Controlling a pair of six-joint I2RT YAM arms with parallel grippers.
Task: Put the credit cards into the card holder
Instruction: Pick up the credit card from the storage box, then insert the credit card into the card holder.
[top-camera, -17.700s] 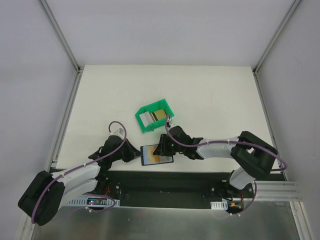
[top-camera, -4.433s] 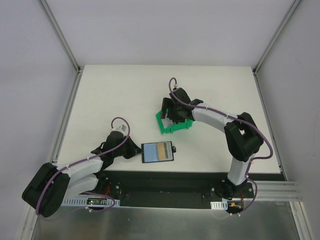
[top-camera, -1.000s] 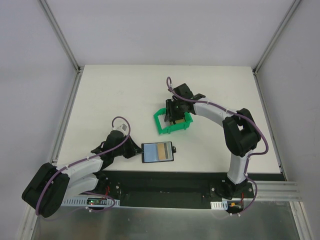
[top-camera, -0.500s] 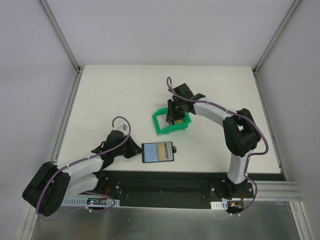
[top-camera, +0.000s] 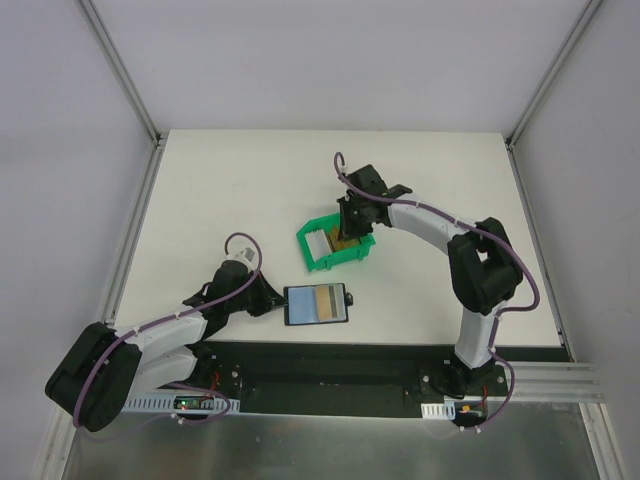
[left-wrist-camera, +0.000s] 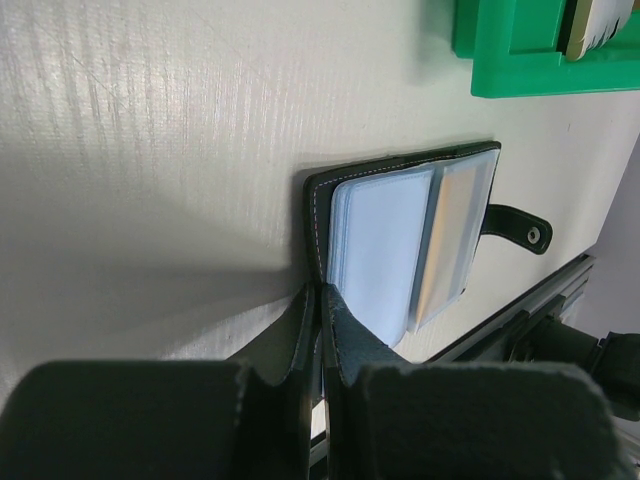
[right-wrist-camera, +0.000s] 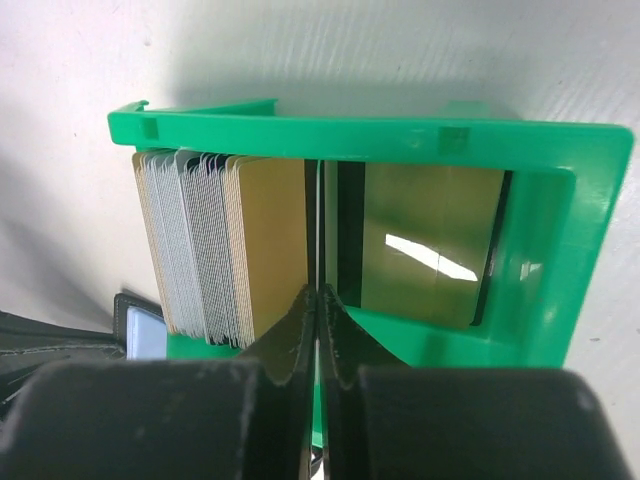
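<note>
Table (top-camera: 220, 190): white top carrying everything below.
Green bin (right-wrist-camera: 600, 240): open-fronted, out in the middle of the table; the landmark for the rest.
Card holder (top-camera: 316, 304): on the near side of the green bin, apart from it. It lies open and flat, bluish-grey sleeves up and tab pointing right.
Right gripper (right-wrist-camera: 318, 292): reaches into the green bin, fingers pressed together at the right-hand face of the stack. A thin pale edge runs out from between them, which I judge to be a single card (right-wrist-camera: 318, 220) pinched edge-on.
Left gripper (left-wrist-camera: 320, 295): near-left of the green bin, fingers squeezed on the card holder's black cover edge, pinning it.
Credit cards (right-wrist-camera: 200, 240): stand on edge, packed against the green bin's left inner wall. One more, gold with a dark stripe, sits apart from them inside the bin.
Risk, double pick: neighbours packed this tight could cling and come out together.
Risk, slip: the hold is only on a thin edge, so a tilt on lifting could drop the card.
Risk, bin drag: if the card catches on a wall, the light green bin could slide or tip.
Risk, holder: if the left pinch loosens, the cover may spring and close the sleeves.
</note>
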